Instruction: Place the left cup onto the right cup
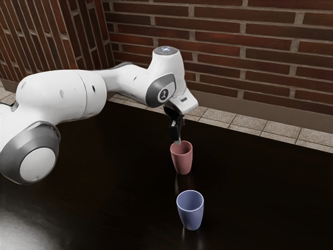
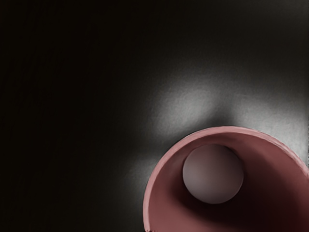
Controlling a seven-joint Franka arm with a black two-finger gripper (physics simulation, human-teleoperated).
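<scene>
Right under the pincer [image 1: 177,136], in the exterior view, sits the pink cup [image 1: 181,157]. The tip is down at the cup's rim, on the arm's side of it. Honestly I can't tell from this angle whether the pincer is apart or already clamped on the rim. The blue cup [image 1: 190,209] stands upright on the dark tabletop [image 1: 104,208], nearer the camera than the pincer and apart from the pink one. Going by where the pincer is, I'd say pink is the one to move and blue is the target.

What could go wrong, imo: a rim pinch is an off-centre hold, so the cup could swing or tilt once lifted and then catch the blue cup's lip. If it lands crooked, it could tip the blue cup or slide off. If the grip isn't set yet, pushing down could just shove the pink cup over.

Over in the wrist view, the pink cup [image 2: 270,203] is just below the hand and off to one side, not centred. You look straight into it and see its round bottom, with nothing inside. That offset fits a rim grab.

Count: two cups (one pink, one blue), one arm, one pincer.
</scene>
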